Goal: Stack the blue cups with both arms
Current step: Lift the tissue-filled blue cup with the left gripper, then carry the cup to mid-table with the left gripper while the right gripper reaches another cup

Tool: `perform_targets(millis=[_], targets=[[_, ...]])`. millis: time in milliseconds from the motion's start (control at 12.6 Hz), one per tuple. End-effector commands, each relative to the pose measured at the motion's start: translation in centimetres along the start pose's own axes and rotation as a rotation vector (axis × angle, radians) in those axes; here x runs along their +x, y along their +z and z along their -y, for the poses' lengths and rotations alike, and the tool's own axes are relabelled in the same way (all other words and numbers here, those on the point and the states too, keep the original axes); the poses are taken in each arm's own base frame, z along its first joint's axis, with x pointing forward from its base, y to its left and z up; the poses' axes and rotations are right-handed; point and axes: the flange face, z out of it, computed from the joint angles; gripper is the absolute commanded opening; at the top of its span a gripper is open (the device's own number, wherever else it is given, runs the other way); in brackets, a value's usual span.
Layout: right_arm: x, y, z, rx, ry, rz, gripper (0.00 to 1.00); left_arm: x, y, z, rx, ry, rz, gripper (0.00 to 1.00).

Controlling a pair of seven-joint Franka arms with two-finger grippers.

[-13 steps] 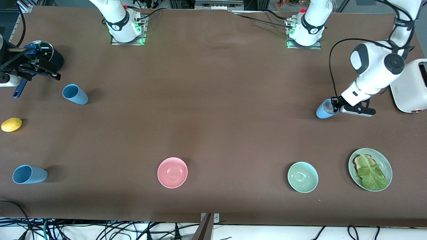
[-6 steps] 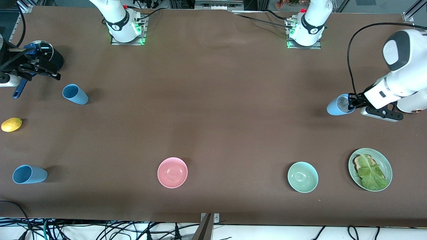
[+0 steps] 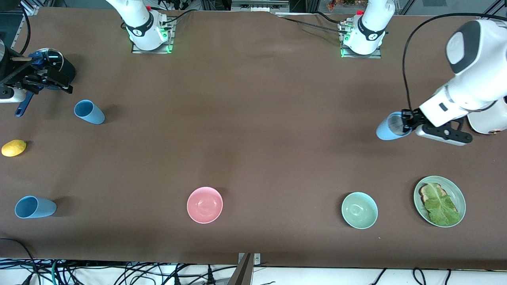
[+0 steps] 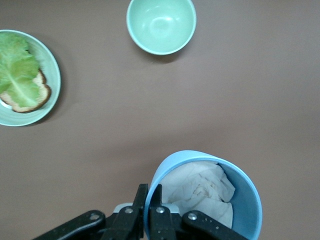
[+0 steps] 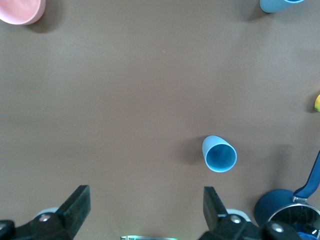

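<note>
My left gripper (image 3: 406, 122) is shut on the rim of a light-blue cup (image 3: 390, 127) and holds it tilted in the air over the table beside the toaster. In the left wrist view one finger (image 4: 141, 200) is outside the rim and one inside, and the cup (image 4: 240, 200) holds crumpled white paper. My right gripper (image 3: 59, 85) is open and empty, over the saucepan. A second blue cup (image 3: 89, 112) stands upright nearer the front camera than that gripper; the right wrist view shows the cup (image 5: 219, 154) and the gripper (image 5: 145, 200). A third blue cup (image 3: 35, 207) sits near the front edge.
A dark blue saucepan (image 3: 55, 63) and a lemon (image 3: 14, 147) are at the right arm's end. A pink bowl (image 3: 204, 204), a pale green bowl (image 3: 359, 210) and a plate with toast and lettuce (image 3: 420, 198) line the front. A white toaster (image 3: 489, 120) stands at the left arm's end.
My left arm has risen with the cup, swung toward the left arm's end of the table, then come back a little. My right gripper has barely moved.
</note>
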Motion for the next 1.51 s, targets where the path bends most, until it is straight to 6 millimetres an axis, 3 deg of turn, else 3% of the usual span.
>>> perform_targets(millis=[0, 79, 396, 634, 1031, 1269, 1427], targets=[[0.4, 2.3, -1.4, -0.036, 0.012, 0.062, 1.00, 1.4, -0.3, -6.4, 0.019, -0.078, 0.005, 0.00], [0.4, 3.6, -1.8, -0.044, 0.010, 0.091, 1.00, 1.8, -0.4, -9.6, 0.017, -0.115, -0.003, 0.00], [-0.3, 9.1, -10.1, -0.019, 0.022, 0.163, 1.00, 3.2, 1.8, -23.5, 0.013, -0.299, -0.002, 0.00], [-0.9, 15.2, -12.7, -0.012, 0.024, 0.151, 1.00, 4.1, 5.3, -32.6, 0.016, -0.423, 0.011, 0.00], [-2.7, 23.6, -15.1, -0.020, -0.010, 0.081, 1.00, 3.8, 9.5, -42.0, 0.014, -0.597, 0.012, 0.00], [-3.1, 28.3, -17.6, -0.034, -0.060, 0.082, 1.00, 2.1, 11.2, -45.8, 0.017, -0.649, 0.013, 0.00], [-3.5, 30.2, -19.3, -0.046, -0.071, 0.074, 1.00, 1.7, 12.5, -47.1, 0.015, -0.680, 0.009, 0.00]])
